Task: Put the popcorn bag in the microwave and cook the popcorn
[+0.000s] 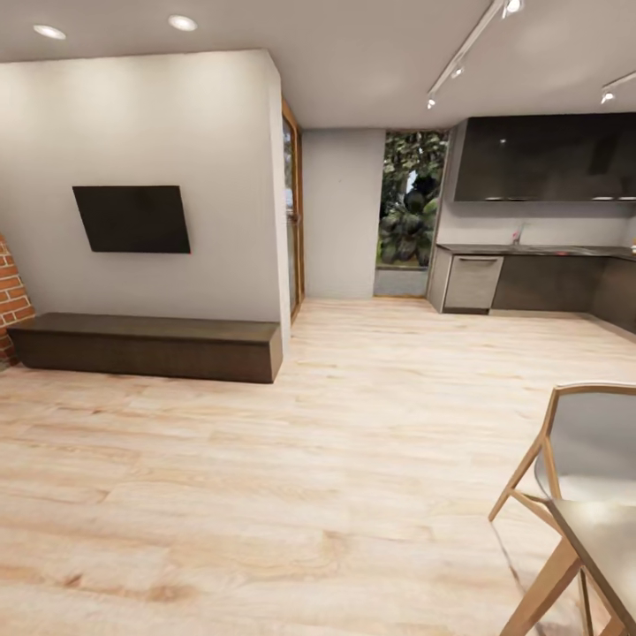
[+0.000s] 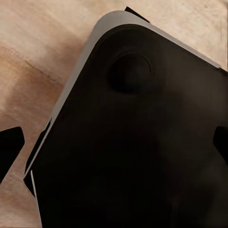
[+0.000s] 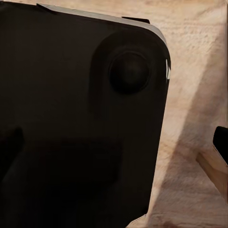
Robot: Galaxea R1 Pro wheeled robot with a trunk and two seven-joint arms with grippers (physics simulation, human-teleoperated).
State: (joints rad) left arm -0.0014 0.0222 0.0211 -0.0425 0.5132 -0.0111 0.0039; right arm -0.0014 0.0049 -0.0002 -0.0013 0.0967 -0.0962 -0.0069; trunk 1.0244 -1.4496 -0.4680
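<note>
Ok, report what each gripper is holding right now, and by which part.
Nothing is held. The left gripper and right gripper both stand open over the robot's dark base, fingertips wide apart with nothing between them.

Pale wood-grain floor [image 1: 265,495] (dark bench [image 1: 146,346], red brick [image 1: 11,296])

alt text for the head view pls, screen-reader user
An open room with a pale wood plank floor leads to a distant kitchen of dark cabinets under a grey countertop at far right. A black wall-mounted TV hangs above a long dark low bench at left, and a light wooden chair sits at near right.
</note>
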